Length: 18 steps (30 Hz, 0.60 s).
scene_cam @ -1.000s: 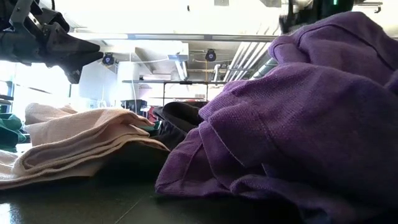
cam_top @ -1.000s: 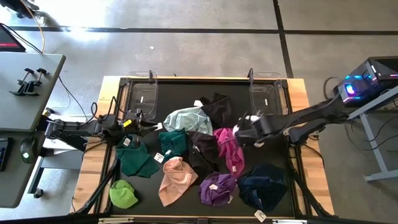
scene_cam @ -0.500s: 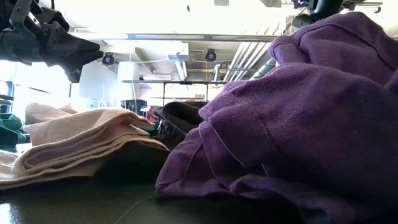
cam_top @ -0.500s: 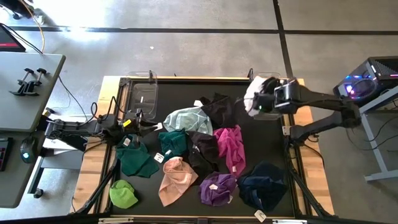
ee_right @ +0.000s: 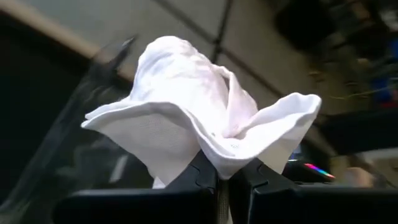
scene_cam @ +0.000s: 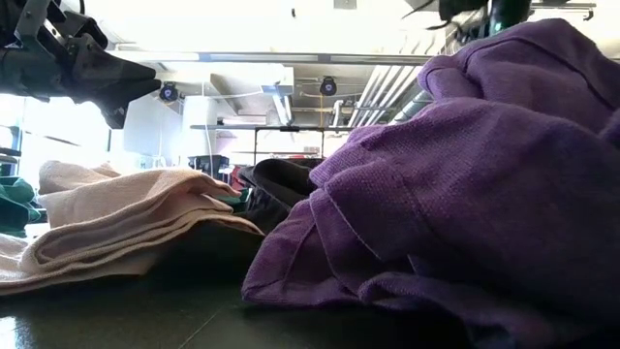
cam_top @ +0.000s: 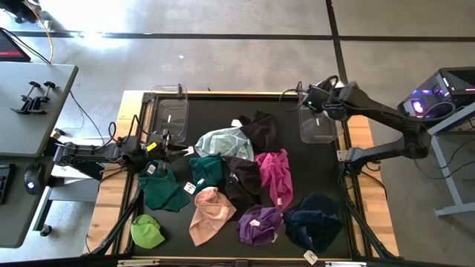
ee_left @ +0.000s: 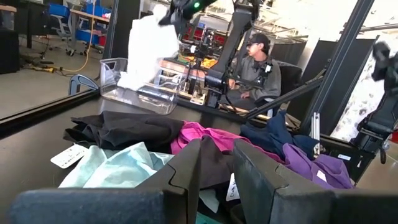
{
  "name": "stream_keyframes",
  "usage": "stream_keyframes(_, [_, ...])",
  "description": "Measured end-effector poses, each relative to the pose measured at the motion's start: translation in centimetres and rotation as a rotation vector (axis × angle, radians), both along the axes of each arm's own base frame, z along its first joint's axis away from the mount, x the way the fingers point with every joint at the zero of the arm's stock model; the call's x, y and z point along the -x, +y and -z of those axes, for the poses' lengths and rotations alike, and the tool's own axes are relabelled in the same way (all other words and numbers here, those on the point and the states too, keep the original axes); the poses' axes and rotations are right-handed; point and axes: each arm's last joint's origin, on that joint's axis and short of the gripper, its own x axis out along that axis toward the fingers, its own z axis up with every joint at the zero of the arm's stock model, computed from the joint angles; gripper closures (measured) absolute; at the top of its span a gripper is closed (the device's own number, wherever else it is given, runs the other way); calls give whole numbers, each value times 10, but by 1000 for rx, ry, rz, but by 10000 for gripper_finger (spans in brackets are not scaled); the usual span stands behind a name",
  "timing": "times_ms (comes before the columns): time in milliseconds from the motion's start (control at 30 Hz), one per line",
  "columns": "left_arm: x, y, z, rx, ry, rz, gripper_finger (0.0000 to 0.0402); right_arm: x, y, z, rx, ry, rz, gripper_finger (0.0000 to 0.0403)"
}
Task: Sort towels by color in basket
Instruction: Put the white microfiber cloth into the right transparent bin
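Note:
My right gripper (cam_top: 312, 98) hangs over the clear bin (cam_top: 315, 122) at the table's far right, shut on a white towel (ee_right: 186, 112). In the left wrist view that white towel (ee_left: 146, 46) dangles above the bin. Other towels lie heaped mid-table: pale mint (cam_top: 223, 141), black (cam_top: 260, 130), teal green (cam_top: 208, 169), magenta (cam_top: 274, 176), peach (cam_top: 210, 215), purple (cam_top: 260, 225), navy (cam_top: 315, 221), dark green (cam_top: 163, 191), lime (cam_top: 146, 231). My left gripper (cam_top: 162, 150) waits level at the left edge, its fingers (ee_left: 186, 171) slightly open with nothing between them. My right gripper pinches a bunched fold of the white towel (ee_right: 221, 158) between its two fingertips. The fingers slant downward. The towel is lifted clear of the table and flares out slack around the pinch, above the clear bin.
A second clear bin (cam_top: 171, 115) stands at the far left. In the low view the purple towel (scene_cam: 465, 194) and the peach towel (scene_cam: 116, 223) fill the foreground. A person (ee_left: 255, 62) sits beyond the table's right side.
My right gripper has swung from above the magenta towel toward the table's far right corner, rising and rolling as it went, and carried the white towel over the right clear bin. The towel stays lifted clear. The heap has not moved.

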Motion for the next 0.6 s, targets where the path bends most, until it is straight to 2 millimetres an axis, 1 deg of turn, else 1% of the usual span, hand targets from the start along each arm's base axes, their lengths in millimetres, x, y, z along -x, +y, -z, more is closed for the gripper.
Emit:
stream_keyframes(167, [0,0,0,0,1,0,323,-12,-9,43,-215,-88,-146,396])
stream_keyframes(233, [0,0,0,0,1,0,323,-13,-12,55,-247,-113,-169,393])
stream_keyframes(300, [0,0,0,0,1,0,323,-12,-16,64,-252,-122,-161,384])
stream_keyframes(433, [0,0,0,0,1,0,323,-8,-26,66,-279,-166,-160,340])
stream_keyframes(600, [0,0,0,0,1,0,323,-1,-40,53,-283,-225,-128,266])
